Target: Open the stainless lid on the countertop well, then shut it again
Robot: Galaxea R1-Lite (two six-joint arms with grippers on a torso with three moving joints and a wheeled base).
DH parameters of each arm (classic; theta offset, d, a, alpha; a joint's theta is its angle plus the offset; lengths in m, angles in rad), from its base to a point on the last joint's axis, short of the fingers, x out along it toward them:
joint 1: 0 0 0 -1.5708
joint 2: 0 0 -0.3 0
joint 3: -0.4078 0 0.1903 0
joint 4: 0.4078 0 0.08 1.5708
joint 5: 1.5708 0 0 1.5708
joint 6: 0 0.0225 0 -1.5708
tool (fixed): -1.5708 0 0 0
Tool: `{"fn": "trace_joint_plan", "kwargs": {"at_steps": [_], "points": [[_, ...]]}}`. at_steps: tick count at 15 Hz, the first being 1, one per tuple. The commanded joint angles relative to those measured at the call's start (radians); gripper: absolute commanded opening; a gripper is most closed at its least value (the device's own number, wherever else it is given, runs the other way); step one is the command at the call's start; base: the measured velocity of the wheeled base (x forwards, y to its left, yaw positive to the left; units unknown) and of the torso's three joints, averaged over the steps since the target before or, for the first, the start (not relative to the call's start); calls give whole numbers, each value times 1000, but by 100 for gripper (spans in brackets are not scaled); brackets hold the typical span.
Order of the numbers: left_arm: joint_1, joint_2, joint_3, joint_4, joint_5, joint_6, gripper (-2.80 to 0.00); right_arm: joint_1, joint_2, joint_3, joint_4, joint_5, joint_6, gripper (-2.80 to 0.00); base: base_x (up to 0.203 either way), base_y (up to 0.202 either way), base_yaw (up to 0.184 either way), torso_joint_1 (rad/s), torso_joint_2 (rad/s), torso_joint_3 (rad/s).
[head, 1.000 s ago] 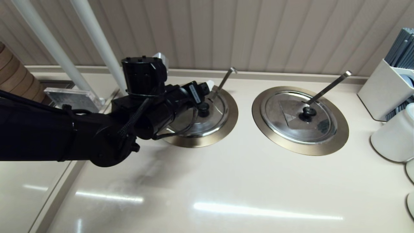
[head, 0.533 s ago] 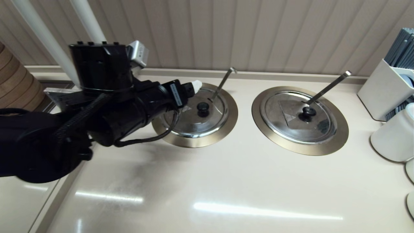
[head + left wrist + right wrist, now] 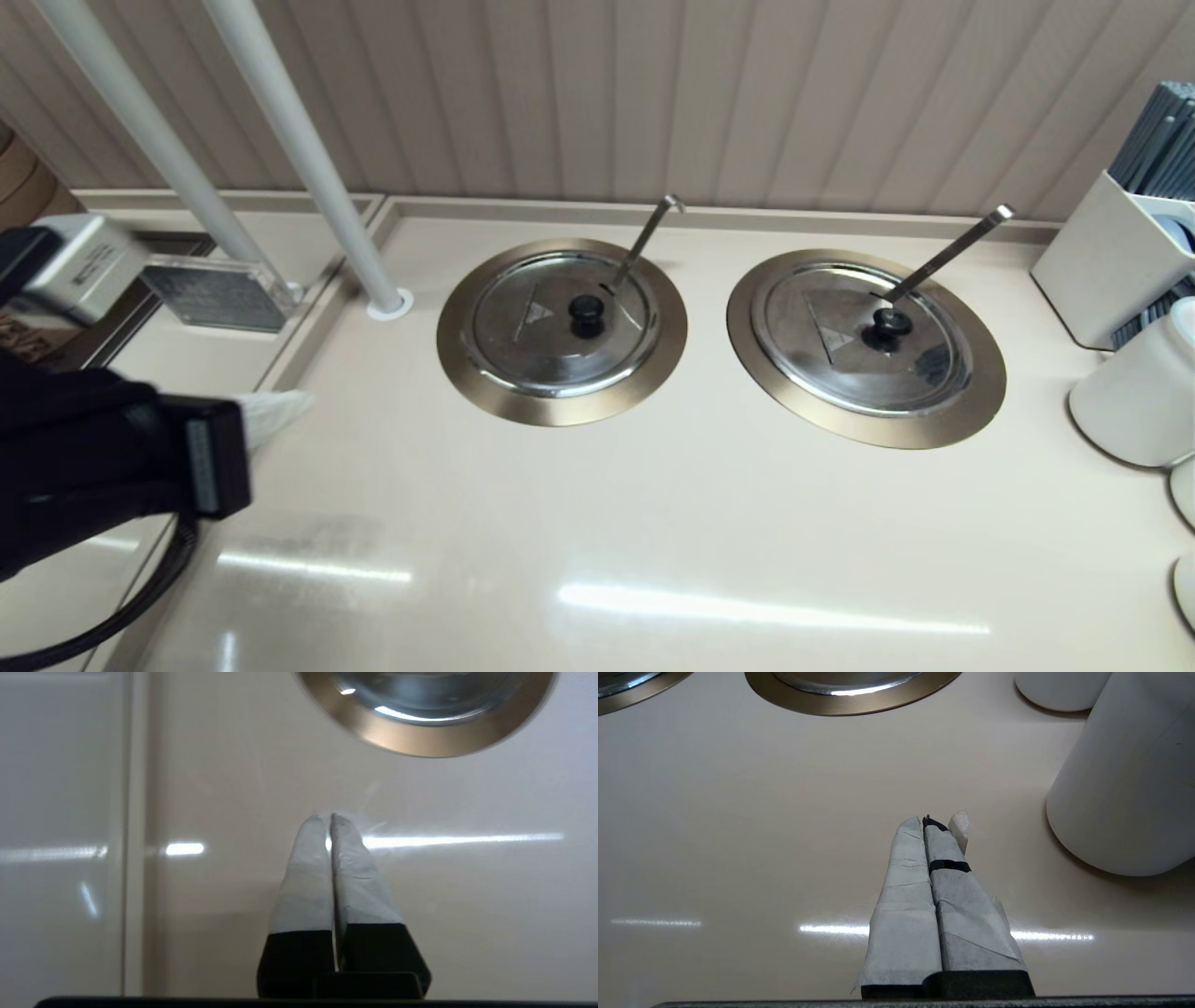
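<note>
The stainless lid [image 3: 551, 347] with its solid black dome knob [image 3: 585, 309] sits flat on the well, inside the wide bronze collar [image 3: 560, 407]. The hook-tipped ladle handle [image 3: 648, 233] sticks out through the lid's notch. My left gripper [image 3: 276, 411] is shut and holds nothing. It hangs high over the counter at the left edge, well clear of the well. In the left wrist view the shut left gripper [image 3: 331, 819] points toward the collar [image 3: 423, 742]. My right gripper [image 3: 930, 822] is shut and empty above bare counter, outside the head view.
The twin lid [image 3: 840, 359] with a solid black dome knob covers the right-hand well. Two white poles [image 3: 308, 159] rise at the back left. A white cup [image 3: 1134, 397] and a utensil box [image 3: 1106, 266] stand at the right; the cup [image 3: 1125, 788] is close beside my right gripper.
My left arm has pulled back from above the lid's knob to the lower left, away from the well. The lid lies shut on the well throughout.
</note>
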Motion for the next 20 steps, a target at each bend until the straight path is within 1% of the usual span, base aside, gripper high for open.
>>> {"fn": "trace_joint_plan", "kwargs": {"at_steps": [1, 2, 4, 5, 6, 7, 8, 9, 10, 12, 13, 14, 15, 16, 17, 18, 19, 20], "points": [[73, -227, 41, 135, 70, 81, -280, 0, 0, 5, 0, 0, 1, -280, 0, 0, 0, 0, 0, 0], [163, -289, 34, 214, 104, 116, -280, 0, 0, 5, 0, 0, 1, -280, 0, 0, 0, 0, 0, 0], [344, -418, 3, 323, 138, 153, -280, 0, 0, 5, 0, 0, 0, -280, 0, 0, 0, 0, 0, 0], [400, -505, 1, 350, 146, 167, -280, 0, 0, 5, 0, 0, 1, -280, 0, 0, 0, 0, 0, 0], [433, -588, 11, 364, 150, 187, -280, 0, 0, 5, 0, 0, 1, -280, 0, 0, 0, 0, 0, 0], [457, -683, 35, 373, 151, 225, -280, 0, 0, 5, 0, 0, 1, -280, 0, 0, 0, 0, 0, 0], [476, -772, 79, 380, 152, 272, -280, 0, 0, 5, 0, 0, 1, -280, 0, 0, 0, 0, 0, 0], [495, -830, 148, 385, 151, 307, -280, 0, 0, 5, 0, 0, 1, -280, 0, 0, 0, 0, 0, 0], [511, -895, 208, 380, 133, 329, -280, 0, 0, 5, 0, 0, 1, -280, 0, 0, 0, 0, 0, 0], [525, -1043, 337, 329, 13, 348, -280, 0, 0, 5, 0, 2, -1, -280, 0, 0, 0, 0, 0, 0], [530, -1080, 427, 269, -25, 336, -280, 0, 0, 5, 0, 0, -1, -280, 0, 0, 0, 0, 0, 0], [533, -1086, 541, 173, -72, 321, -280, 0, 0, 5, 0, 1, -1, -280, 0, 0, 0, 0, 0, 0], [535, -1083, 637, 74, -129, 329, -280, 0, 0, 5, 0, 0, -1, -280, 0, 0, 0, 0, 0, 0], [536, -1082, 733, -19, -191, 352, -280, 0, 0, 5, 0, 0, -1, -280, 0, 0, 0, 0, 0, 0], [537, -1081, 808, -89, -248, 367, -280, 0, 0, 5, 0, 0, -1, -280, 0, 0, 0, 0, 0, 0], [538, -1080, 838, -131, -292, 362, -280, 0, 0, 5, 0, 1, -1, -280, 0, 0, 0, 0, 0, 0], [539, -1079, 841, -153, -357, 348, -280, 0, 0, 5, 0, 0, -1, -280, 0, 0, 0, 0, 0, 0], [539, -1078, 841, -111, -385, 332, -280, 0, 0, 5, 0, 1, -5, -280, 0, 0, 0, 0, 0, 0]]}}
